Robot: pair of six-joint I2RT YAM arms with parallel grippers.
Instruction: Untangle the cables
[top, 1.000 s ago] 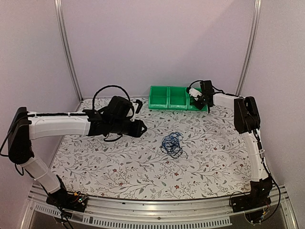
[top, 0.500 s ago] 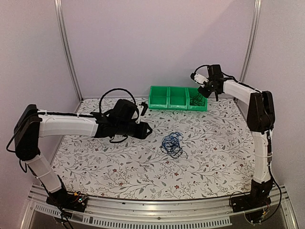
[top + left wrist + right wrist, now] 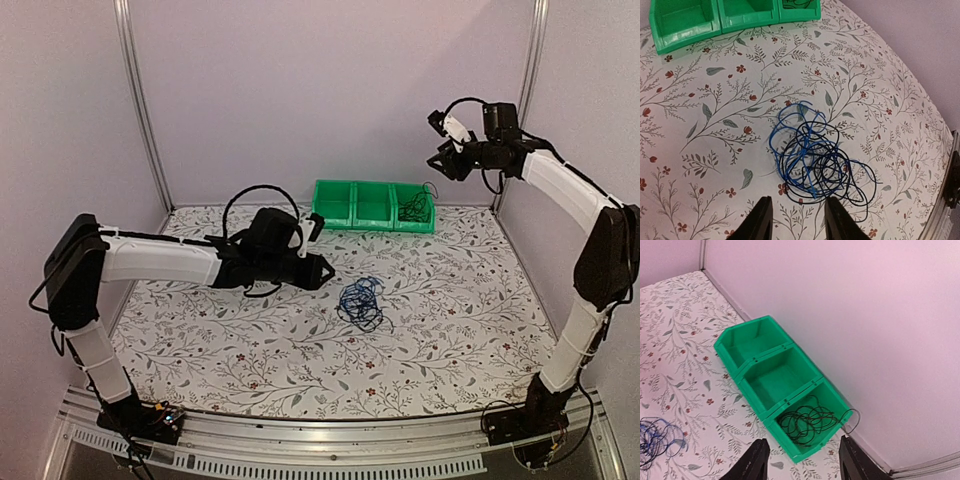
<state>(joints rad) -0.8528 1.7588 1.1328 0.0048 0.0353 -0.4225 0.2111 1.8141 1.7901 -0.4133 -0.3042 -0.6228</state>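
The cables (image 3: pixel 815 160), thin wires in blue and black, lie in a loose looped tangle on the floral-printed table (image 3: pixel 250 350), near its centre. A separate black wire coil (image 3: pixel 807 425) sits in the right-end compartment of the green plastic three-part bin (image 3: pixel 777 382) at the far edge. The left gripper (image 3: pixel 795 222) hangs just beside the tangle, fingers parted, empty. The right gripper (image 3: pixel 802 462), raised above the bin, stands wide, empty.
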